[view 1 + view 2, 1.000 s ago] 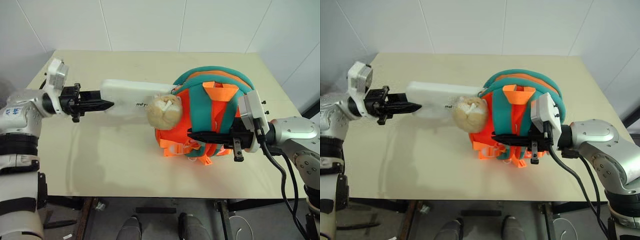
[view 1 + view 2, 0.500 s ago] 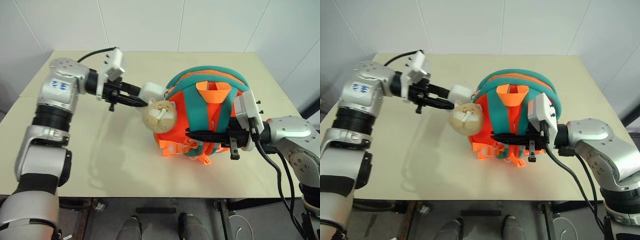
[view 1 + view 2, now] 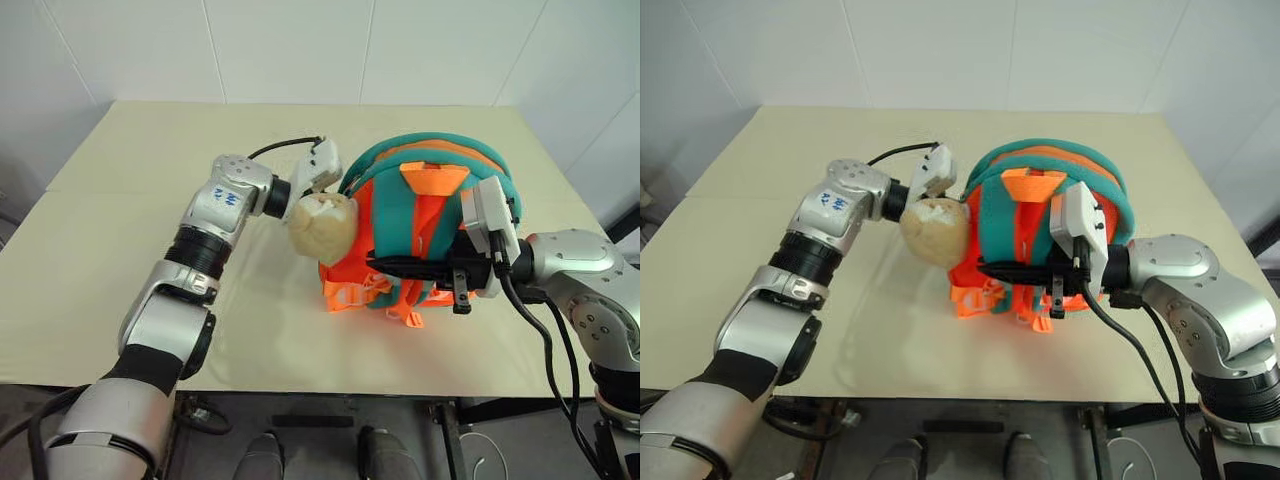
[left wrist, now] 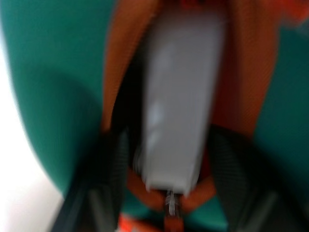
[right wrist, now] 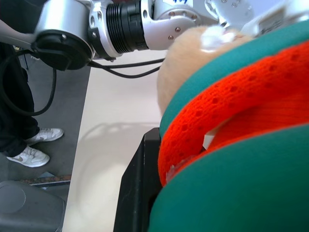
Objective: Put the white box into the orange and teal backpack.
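The orange and teal backpack (image 3: 440, 170) stands at the table's right middle, with its tan plush toy (image 3: 322, 225) hanging on its left side. My left gripper (image 4: 171, 154) is pushed up against the backpack's opening behind the toy. In the left wrist view the white box (image 4: 178, 96) lies deep in the orange opening. Its near end sits between my spread dark fingers (image 4: 113, 164), and the gripper is open. My right gripper (image 3: 385, 264) reaches in from the right, shut on the backpack's front straps.
The beige table (image 3: 150, 200) has free room to the left and in front of the backpack. A person's white shoes (image 5: 31, 145) stand on the floor beside the table in the right wrist view. A black cable (image 3: 285, 148) loops over my left wrist.
My left gripper has travelled right with the white box, sliding it into the backpack until it is hidden in the eye views. Its fingers have spread. The right gripper kept its hold.
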